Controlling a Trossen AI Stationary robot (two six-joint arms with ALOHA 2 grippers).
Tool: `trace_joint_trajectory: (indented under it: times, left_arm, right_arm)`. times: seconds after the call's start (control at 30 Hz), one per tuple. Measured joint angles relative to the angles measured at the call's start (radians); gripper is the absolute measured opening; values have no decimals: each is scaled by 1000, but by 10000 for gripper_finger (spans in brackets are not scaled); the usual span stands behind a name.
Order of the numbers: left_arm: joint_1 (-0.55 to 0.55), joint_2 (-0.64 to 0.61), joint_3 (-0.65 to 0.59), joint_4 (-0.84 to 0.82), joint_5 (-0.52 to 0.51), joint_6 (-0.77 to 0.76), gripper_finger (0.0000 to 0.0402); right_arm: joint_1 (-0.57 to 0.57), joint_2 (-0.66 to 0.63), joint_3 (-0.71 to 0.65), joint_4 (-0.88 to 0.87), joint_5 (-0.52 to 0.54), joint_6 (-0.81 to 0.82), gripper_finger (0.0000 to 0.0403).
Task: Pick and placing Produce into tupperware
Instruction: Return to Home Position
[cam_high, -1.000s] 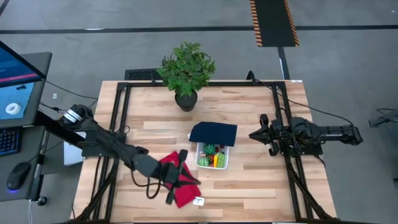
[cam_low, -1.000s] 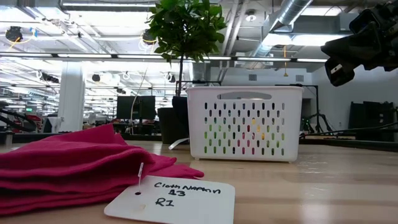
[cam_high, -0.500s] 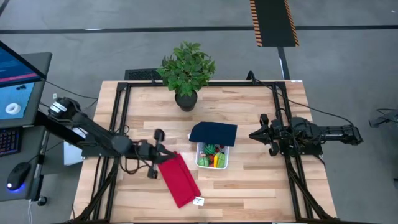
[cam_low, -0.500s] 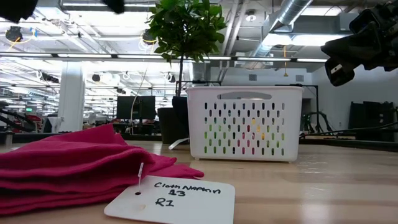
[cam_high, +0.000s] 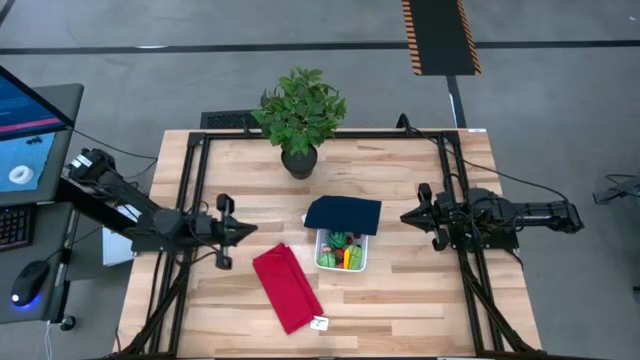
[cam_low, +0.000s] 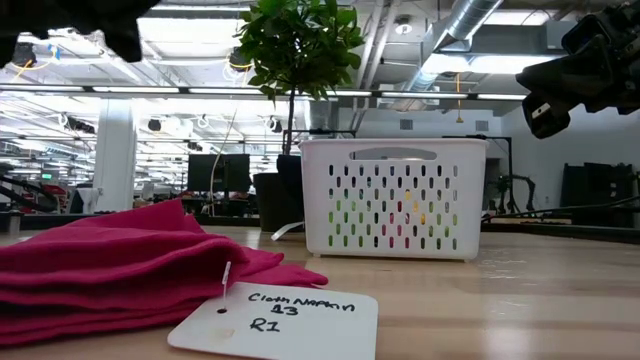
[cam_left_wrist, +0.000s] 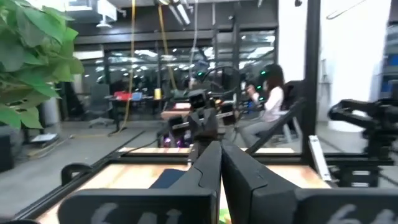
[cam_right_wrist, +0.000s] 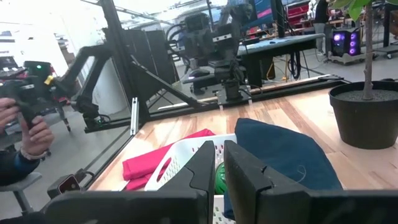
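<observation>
The white tupperware (cam_high: 341, 251) stands mid-table with green, orange and red produce (cam_high: 345, 252) inside. A folded navy cloth (cam_high: 343, 213) lies just beyond it, its near edge over the container's far rim. In the low view the produce shows through the tupperware's (cam_low: 392, 200) holes. My left gripper (cam_high: 250, 229) hovers shut near the left frame rail, pointing at the container, with its fingers (cam_left_wrist: 208, 168) together and nothing held. My right gripper (cam_high: 403, 216) hangs slightly open and unladen to the right of the navy cloth, also seen as my right gripper (cam_right_wrist: 219, 152) pointing over the navy cloth (cam_right_wrist: 280, 155).
A folded red cloth (cam_high: 288, 288) with a paper tag (cam_high: 320, 323) lies near the front edge, left of the container. A potted plant (cam_high: 300, 120) stands at the far edge. Black frame rails (cam_high: 190, 200) run along both sides. A person's hand (cam_right_wrist: 31, 134) shows beyond the table.
My left gripper has drawn back from above the red cloth toward the table's left and far side, turning a little and ending about level. The cloth lies where it was. The right arm has kept still.
</observation>
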Motion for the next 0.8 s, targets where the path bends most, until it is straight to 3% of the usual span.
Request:
trace_joint_trajectory:
  times: [0.1,0.3,0.57,0.67,0.8]
  left_arm:
    - [-41,-103,-53,-2,-28,9,0]
    - [-104,-259,-122,-130,-226,22,0]
    - [-159,-353,-121,-506,-462,-102,0]
    - [-175,-371,-121,-634,-557,-223,0]
    - [-192,-414,-122,-726,-583,-272,0]
  right_arm:
    - [0,0,0,0,0,0,59]
    - [0,0,0,0,0,0,59]
    - [0,0,0,0,0,0,59]
    - [0,0,0,0,0,0,59]
    - [0,0,0,0,0,0,59]
